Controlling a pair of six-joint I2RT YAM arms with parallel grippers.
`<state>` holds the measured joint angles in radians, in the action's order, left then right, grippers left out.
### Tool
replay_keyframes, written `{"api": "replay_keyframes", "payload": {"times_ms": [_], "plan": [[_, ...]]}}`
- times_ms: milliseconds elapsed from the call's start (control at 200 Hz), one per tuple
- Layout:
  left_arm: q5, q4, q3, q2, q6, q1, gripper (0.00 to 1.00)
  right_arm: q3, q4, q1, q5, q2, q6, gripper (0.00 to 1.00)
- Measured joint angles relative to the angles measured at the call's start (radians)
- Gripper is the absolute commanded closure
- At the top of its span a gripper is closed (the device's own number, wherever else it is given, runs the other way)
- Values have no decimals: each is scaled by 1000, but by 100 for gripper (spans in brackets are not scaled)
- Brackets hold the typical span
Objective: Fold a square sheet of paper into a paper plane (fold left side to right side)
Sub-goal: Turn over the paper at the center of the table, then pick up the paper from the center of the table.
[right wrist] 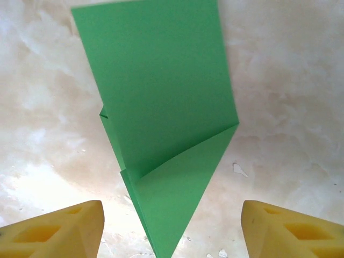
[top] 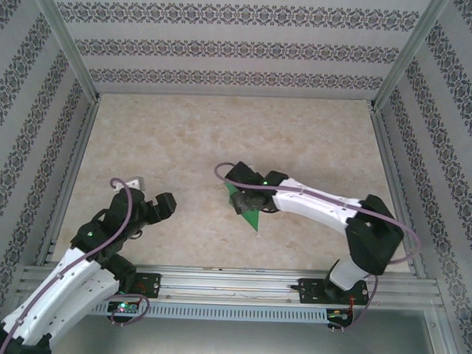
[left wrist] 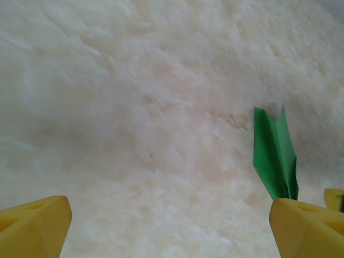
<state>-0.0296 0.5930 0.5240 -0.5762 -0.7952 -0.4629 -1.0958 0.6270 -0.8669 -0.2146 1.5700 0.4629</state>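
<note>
- The paper plane point(top: 249, 210) lies flat on the table point(top: 183, 135), about midway between the left and right edges and closer to the near edge than to the far one; in the right wrist view its sharp nose points toward the camera
- Risk: the thin paper may spring back, because nothing presses on it; the flap near the nose looks a little lifted, and small steps of lower layers show along one long edge, so the creases seem not very tight
- Risk: the right gripper point(right wrist: 169, 223) hangs just above the nose, so if the arm moves sideways or goes lower, one finger could catch an edge and push or turn the plane on the smooth table
- Risk: a new grasp from this pose could pinch only the top layer and pull the fold open
- The right gripper is open: its yellow fingers point(right wrist: 59, 226) stand well apart, one on each side of the nose, touching no paper and holding nothing
- The left gripper point(left wrist: 166, 231) is wide open and empty too, toward the near left corner of the table, well apart from the plane
</note>
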Motion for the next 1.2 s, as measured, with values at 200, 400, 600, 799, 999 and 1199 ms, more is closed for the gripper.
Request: {"api": "replay_keyframes", "payload": {"times_ms": [200, 400, 600, 799, 999, 1199], "plan": [[142, -180, -50, -161, -43, 0, 12, 165, -131, 133, 115, -171, 33, 26], [250, -352, -79, -311, -90, -2, 15, 341, -251, 289, 213, -334, 91, 18], [298, -506, -84, -446, -131, -23, 16, 484, -352, 428, 329, -446, 144, 14], [315, -602, -60, -596, -153, -65, 17, 560, -399, 522, 421, -501, 172, 6], [318, -684, 6, -736, -161, -95, 17, 586, -416, 573, 482, -547, 172, 6], [334, -752, 95, -889, -168, -124, 20, 610, -430, 597, 521, -566, 171, 8]]}}
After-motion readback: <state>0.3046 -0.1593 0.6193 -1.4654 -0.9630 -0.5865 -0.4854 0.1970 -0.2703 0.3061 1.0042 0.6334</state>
